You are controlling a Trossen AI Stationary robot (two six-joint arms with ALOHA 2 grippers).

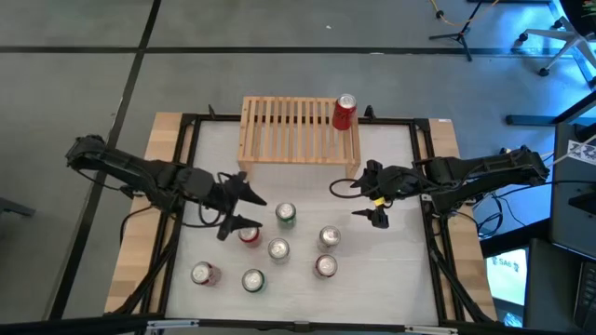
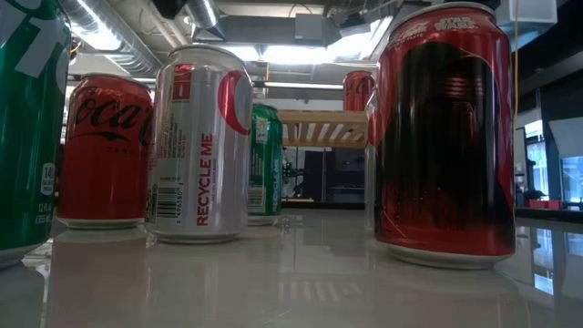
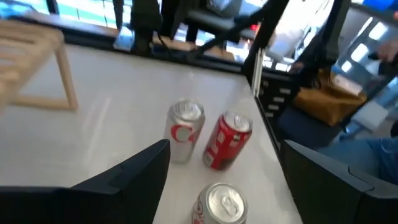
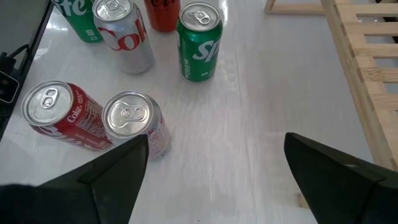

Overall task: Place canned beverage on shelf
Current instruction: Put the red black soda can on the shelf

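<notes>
Looking down on your desk, you have the shelf (image 1: 298,130) standing at the middle of the far edge, its slats running front to back. One red can (image 1: 345,113) stands upright on the shelf's right end, close to its far right corner.

Your left gripper (image 1: 244,210) sits toward the left side of the desk, in front of the shelf's left end, with its fingers spread apart and nothing between them. A red can (image 1: 250,234) stands just beside its nearer finger; you cannot tell whether they touch.

Your right gripper (image 1: 365,200) hangs toward the right side of the desk, in front of the shelf's right end, fingers also spread and empty.

Between the two grippers and toward the near edge you have a loose cluster of upright cans: a green can (image 1: 286,215) nearest the shelf, a silver can (image 1: 278,249) in front of it, and two more cans (image 1: 329,238) to the right. Near the front left stand a silver-and-red can (image 1: 203,274) and another green one (image 1: 253,280), both well apart from the shelf.
</notes>
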